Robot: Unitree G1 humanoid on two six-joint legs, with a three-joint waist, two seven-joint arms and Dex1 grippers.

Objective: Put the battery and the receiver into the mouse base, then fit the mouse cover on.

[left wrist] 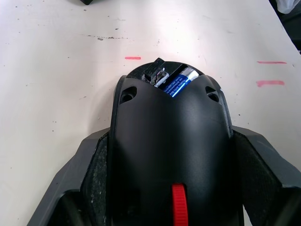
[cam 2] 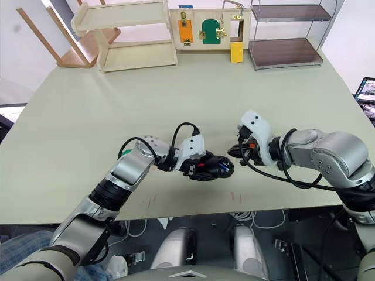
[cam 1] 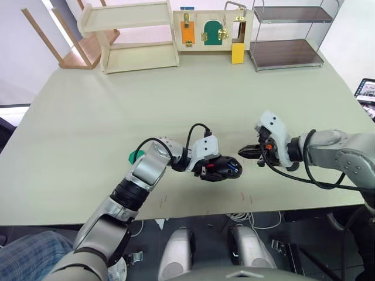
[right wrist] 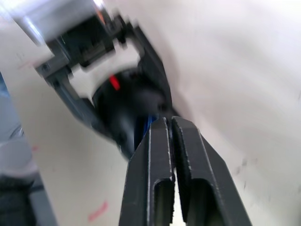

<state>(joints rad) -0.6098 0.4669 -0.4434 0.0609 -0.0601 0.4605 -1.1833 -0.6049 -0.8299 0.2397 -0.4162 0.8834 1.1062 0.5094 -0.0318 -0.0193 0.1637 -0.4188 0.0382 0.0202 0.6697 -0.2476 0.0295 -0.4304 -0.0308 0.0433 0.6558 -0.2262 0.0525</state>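
The left tool [cam 1: 218, 169] clamps the base [left wrist: 169, 141] above the bench [cam 1: 176, 111], battery [left wrist: 178, 83] seated inside. The right tool [cam 1: 245, 153], fingers together, faces its open end. Judged next: the receiver, needing fine alignment.

I see a black mouse base [left wrist: 169, 141] with a red wheel [left wrist: 178, 207], a blue-and-white battery [left wrist: 178, 83] inside, and red marks [left wrist: 133, 58] on the pale table [cam 1: 176, 117].
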